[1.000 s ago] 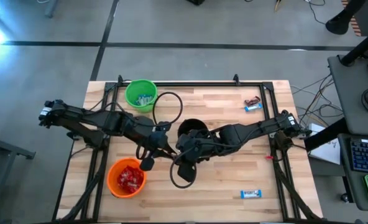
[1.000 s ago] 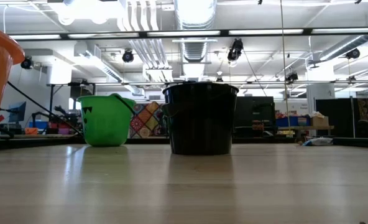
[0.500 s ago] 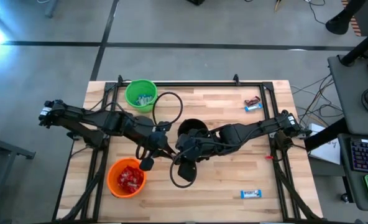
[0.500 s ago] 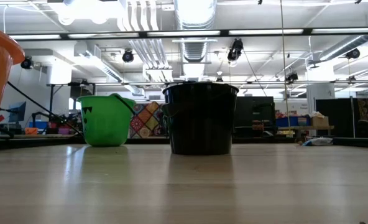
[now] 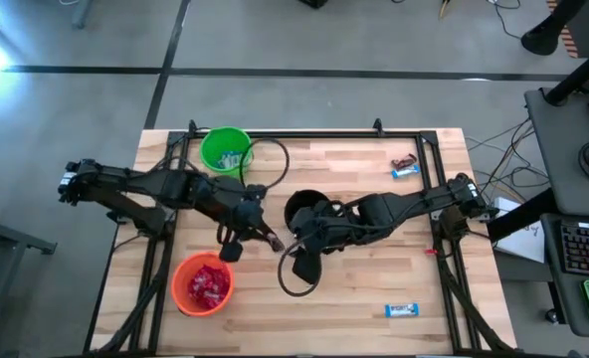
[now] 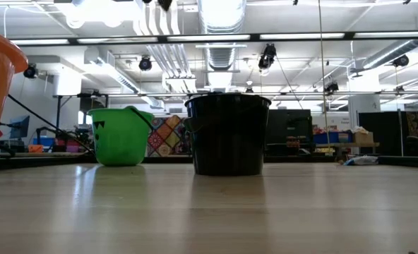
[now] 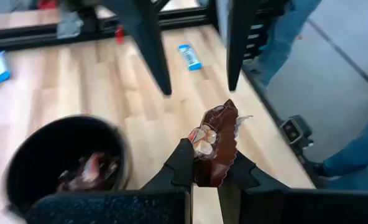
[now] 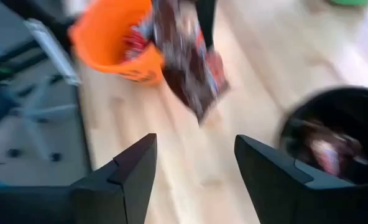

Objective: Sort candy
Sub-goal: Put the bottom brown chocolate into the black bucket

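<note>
My left gripper [image 7: 207, 163] is shut on a dark brown candy [image 7: 216, 140] above the table's middle, between the orange cup [image 5: 203, 283] and the black cup [image 5: 304, 209]. My right gripper [image 8: 196, 163] stands open just right of that candy [image 8: 187, 62], its fingers [image 7: 148, 46] apart and touching nothing. The black cup [image 7: 59, 163] holds brown candy, the orange cup [image 8: 112, 37] red candy. The green cup [image 5: 225, 151] stands at the far left. Loose candy lies at the far right [image 5: 405, 167] and the near right [image 5: 401, 310]. My left gripper pinches one end of the brown candy [image 7: 204, 168] between its two fingers [image 7: 183, 163]. The fingers come slanting down from the table's left side. The rest of the wrapper sticks out past the fingertips, lifted clear of the table.
The three cups stand upright on the wood table [image 5: 374, 278]; in the low view the black cup [image 6: 227, 134] and the green cup [image 6: 121, 135] show side by side. A black frame [image 5: 434, 149] runs round the table. Bare wood lies near the front right.
My right gripper has opened and drawn back a little toward the table's right edge, away from the brown candy. The candy stays in my left gripper, clear of the table.
</note>
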